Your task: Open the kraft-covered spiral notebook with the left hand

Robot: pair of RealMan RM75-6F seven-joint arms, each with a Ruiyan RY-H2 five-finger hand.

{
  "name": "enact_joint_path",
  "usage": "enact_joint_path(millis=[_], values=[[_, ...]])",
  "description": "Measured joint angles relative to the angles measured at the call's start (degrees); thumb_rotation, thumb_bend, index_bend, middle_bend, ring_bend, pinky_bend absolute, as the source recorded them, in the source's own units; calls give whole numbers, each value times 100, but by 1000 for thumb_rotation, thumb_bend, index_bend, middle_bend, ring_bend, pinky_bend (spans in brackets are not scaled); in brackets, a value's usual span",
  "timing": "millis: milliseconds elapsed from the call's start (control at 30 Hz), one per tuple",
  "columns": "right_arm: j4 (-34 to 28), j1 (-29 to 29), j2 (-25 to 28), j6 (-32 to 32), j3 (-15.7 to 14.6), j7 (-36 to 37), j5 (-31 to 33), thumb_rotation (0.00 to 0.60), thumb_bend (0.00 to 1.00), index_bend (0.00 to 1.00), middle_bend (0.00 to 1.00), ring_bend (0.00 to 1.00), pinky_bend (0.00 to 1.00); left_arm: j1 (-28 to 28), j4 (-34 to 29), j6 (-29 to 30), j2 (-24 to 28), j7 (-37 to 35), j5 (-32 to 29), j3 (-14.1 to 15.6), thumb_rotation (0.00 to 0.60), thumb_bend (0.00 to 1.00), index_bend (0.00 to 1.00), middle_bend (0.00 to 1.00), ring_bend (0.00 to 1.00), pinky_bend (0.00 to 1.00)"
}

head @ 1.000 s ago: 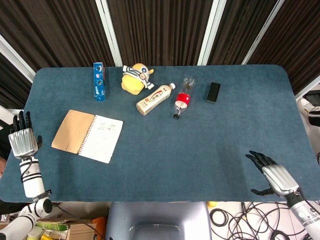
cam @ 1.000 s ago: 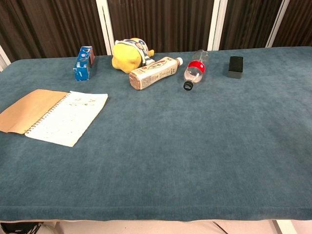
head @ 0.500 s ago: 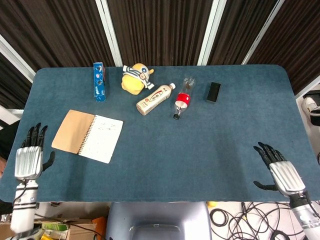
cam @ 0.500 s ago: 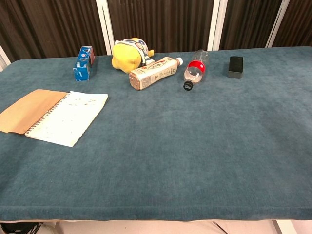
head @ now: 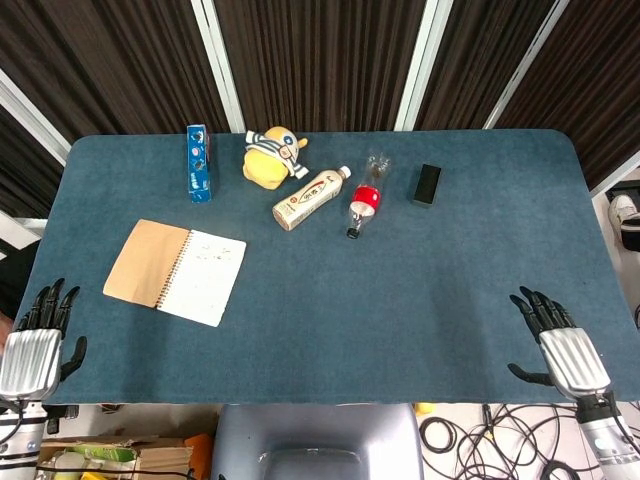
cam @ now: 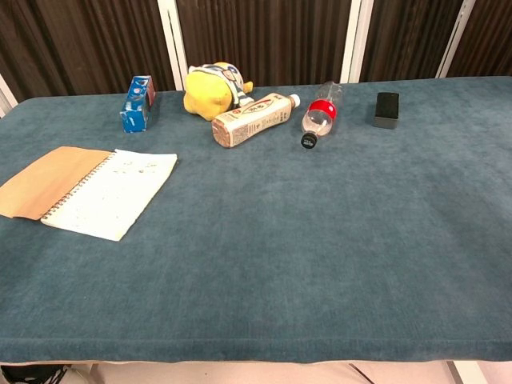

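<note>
The spiral notebook [head: 176, 271] lies open on the left of the blue table, its kraft cover [head: 146, 262] folded flat to the left and a white written page [head: 205, 277] to the right. The chest view shows the same notebook [cam: 88, 191] spread flat. My left hand [head: 32, 347] hangs off the table's front left corner, fingers extended and holding nothing, well clear of the notebook. My right hand [head: 561, 345] is at the front right edge, fingers spread and empty. Neither hand shows in the chest view.
Along the back of the table [head: 400, 300] lie a blue box [head: 198, 163], a yellow plush toy [head: 272, 156], a beige bottle [head: 311, 198], a clear bottle with a red label [head: 364, 195] and a small black box [head: 427, 184]. Cables [head: 480, 440] lie on the floor.
My left hand has drawn back toward the front and up off the table's left corner. My right hand has risen slightly. The notebook has stayed open and still.
</note>
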Motion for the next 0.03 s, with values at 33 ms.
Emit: enact_joint_path(millis=[33], values=[[1, 0, 3, 0, 1, 15, -6, 600, 35, 0, 0, 0, 122, 2, -16, -25, 9, -1, -13, -1, 600, 433, 132, 3, 53, 299]])
